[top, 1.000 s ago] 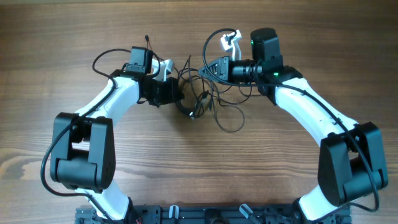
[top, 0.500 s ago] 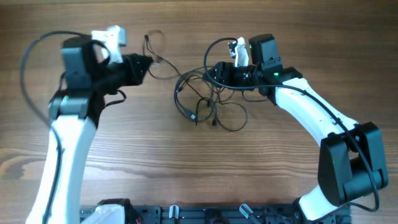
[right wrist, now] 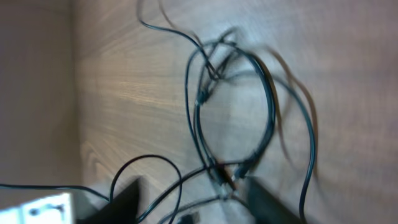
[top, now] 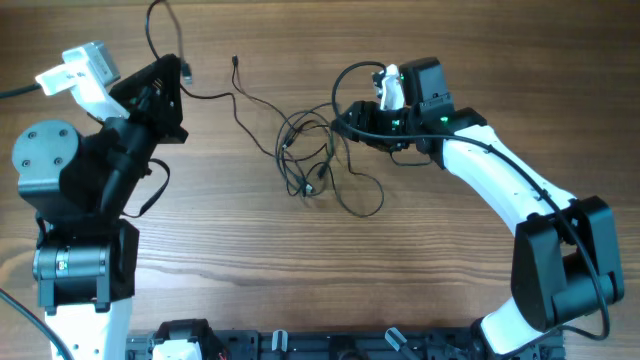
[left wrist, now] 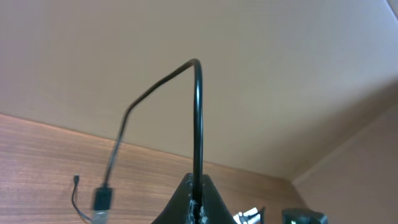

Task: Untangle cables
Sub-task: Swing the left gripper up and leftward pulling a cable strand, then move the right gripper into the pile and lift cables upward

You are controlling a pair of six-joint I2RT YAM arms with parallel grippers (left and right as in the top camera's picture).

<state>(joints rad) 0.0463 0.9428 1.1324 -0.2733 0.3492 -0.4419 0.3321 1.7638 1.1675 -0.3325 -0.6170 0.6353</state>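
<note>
Cables thin, black. Table under cables brown wood grain. Arms white, black joints. Green light right of cables. Wall beige.

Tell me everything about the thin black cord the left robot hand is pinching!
The cord is thin, black and rubbery-looking. The left gripper is shut on it. From there it stands straight up, bends over sharply at the top, then droops to a blocky black plug with a pale tip. In the overhead view a thin black line runs from the gripper across the table towards the tangle. It may be the same cord, but I can't be sure.
</note>
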